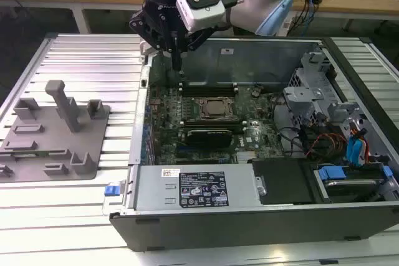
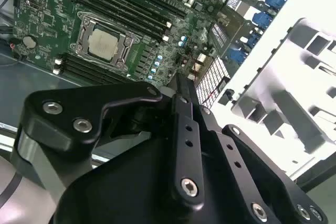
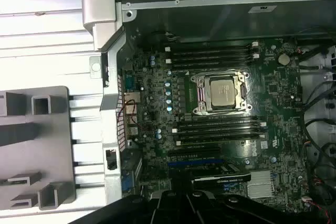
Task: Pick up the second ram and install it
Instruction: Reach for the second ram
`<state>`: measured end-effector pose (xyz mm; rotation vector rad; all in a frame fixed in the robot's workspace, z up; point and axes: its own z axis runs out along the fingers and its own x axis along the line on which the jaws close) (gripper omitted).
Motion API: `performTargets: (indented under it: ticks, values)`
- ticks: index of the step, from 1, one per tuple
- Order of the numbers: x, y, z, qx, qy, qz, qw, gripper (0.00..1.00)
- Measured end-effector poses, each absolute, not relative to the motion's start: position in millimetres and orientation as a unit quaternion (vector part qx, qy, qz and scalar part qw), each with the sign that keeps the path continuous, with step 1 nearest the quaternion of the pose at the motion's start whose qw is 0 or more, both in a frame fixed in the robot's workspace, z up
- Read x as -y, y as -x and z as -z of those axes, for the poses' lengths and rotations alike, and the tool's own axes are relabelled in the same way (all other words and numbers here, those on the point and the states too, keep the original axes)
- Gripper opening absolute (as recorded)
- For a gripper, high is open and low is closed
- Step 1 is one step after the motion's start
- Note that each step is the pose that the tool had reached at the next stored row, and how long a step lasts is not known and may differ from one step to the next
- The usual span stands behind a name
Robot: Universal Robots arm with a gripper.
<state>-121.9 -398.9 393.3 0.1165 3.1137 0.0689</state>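
Note:
My gripper [image 1: 176,61] hangs over the far corner of the open computer case [image 1: 249,216], on the exterior view's left, a little above the motherboard [image 1: 187,147]. Its fingers are pressed together with nothing visible between them, as the second wrist view also shows [image 2: 181,83]. The second ram is out of view: I cannot tell any stick apart from the dark memory slots [image 3: 210,56] [image 3: 218,128] on either side of the processor socket [image 3: 220,92]. The gripper body [image 3: 181,195] shows over the board's edge near the black expansion card [image 3: 220,174].
A grey holder tray [image 1: 53,132] with upright posts lies on the slatted table at the exterior view's left. Inside the case are a power supply [image 1: 199,188], grey drive cages [image 1: 312,107] and blue-tabbed cables [image 1: 355,151]. The case walls stand around the board.

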Motion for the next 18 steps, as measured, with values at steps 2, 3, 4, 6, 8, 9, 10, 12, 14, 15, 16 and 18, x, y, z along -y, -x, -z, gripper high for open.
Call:
performTargets:
  ticks: [2,3,4,6,8,9,10,12,14,15,16,18]
  values:
    - [398.8,121.9,-393.3,-0.999,-0.037,-0.022,0.012,0.08]
    - [398.9,121.9,-393.3,-0.999,-0.037,-0.022,0.012,0.08]
    - [398.9,121.9,-393.3,-0.999,-0.037,-0.022,0.012,0.08]
    - [398.8,121.9,-393.3,-0.999,-0.037,-0.022,0.012,0.08]
    - [398.8,121.9,-393.3,-0.999,-0.037,-0.022,0.012,0.08]
    - [398.8,122.0,-393.3,-0.999,-0.037,-0.022,0.012,0.08]
    - [398.8,122.2,-393.3,-0.999,-0.037,-0.022,0.012,0.08]
    - [398.9,123.7,-393.3,-0.999,-0.037,-0.022,0.012,0.08]
    - [398.8,126.4,-393.3,-0.999,-0.037,-0.022,0.012,0.08]
    - [398.8,127.7,-393.3,-0.999,-0.037,-0.022,0.012,0.08]
    - [398.9,128.6,-393.3,-0.999,-0.037,-0.022,0.012,0.08]
    - [398.8,130.6,-393.3,-0.999,-0.037,-0.022,0.012,0.08]
